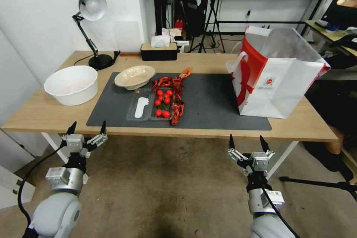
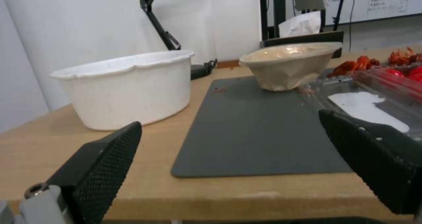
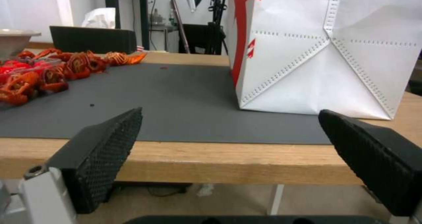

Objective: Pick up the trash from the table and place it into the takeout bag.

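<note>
Red crayfish shells [image 1: 177,96] are being left on the dark grey mat [image 1: 208,104]; left end effector [image 1: 86,129] and right end effector [image 1: 248,142] are being held apart at six o'clock of the light-wood surface [image 1: 44,113].

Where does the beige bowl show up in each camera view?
Head view: bowl at the mat's far left corner.
Left wrist view: bowl at the mat's far edge.
Right wrist view: just its rim at the picture's edge.
Shared landmark: the mat.

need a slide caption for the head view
Both open hands, left hand and right hand, wait below the table edge, the right one facing takeout bag.
</note>
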Tool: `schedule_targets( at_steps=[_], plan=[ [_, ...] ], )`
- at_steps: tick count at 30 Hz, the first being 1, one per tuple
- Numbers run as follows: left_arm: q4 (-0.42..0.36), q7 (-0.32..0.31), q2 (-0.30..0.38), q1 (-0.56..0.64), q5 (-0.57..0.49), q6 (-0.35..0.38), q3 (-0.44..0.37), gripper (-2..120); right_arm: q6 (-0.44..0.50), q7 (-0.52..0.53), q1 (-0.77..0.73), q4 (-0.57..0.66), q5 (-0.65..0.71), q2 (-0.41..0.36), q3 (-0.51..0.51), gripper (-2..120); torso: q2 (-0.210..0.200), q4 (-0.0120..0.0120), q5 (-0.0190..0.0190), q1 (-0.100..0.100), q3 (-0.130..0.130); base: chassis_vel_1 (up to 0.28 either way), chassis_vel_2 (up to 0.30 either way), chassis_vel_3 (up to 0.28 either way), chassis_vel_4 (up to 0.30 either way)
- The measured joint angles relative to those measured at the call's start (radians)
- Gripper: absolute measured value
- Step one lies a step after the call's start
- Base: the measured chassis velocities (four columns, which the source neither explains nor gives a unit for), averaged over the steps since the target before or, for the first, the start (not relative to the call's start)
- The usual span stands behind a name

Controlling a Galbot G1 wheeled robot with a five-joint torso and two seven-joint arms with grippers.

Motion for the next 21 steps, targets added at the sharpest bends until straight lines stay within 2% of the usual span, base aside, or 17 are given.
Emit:
schedule_targets(
  at_steps=[5,16,21],
  plan=[
    [0.009,0.019,-0.003,0.009,0.001,-0.035,0.007,100,0.0,0.001,0.001,-0.002,0.001,0.0,-0.001,100,0.0,0.0,0.0,0.0,0.0,0.0,0.0,0.0,0.0],
    [0.015,0.028,0.006,-0.002,0.001,-0.043,0.023,100,0.001,0.002,-0.008,-0.003,0.0,0.005,-0.001,100,0.0,0.0001,-0.0001,0.0,0.0,0.0,0.0,0.0,0.0],
    [0.024,0.04,0.034,-0.051,0.009,-0.038,0.029,100,0.001,0.004,-0.009,-0.003,-0.001,0.006,-0.001,100,0.0,0.0001,-0.0001,0.0,0.0,0.0,0.0,0.0,0.0]
  ],
)
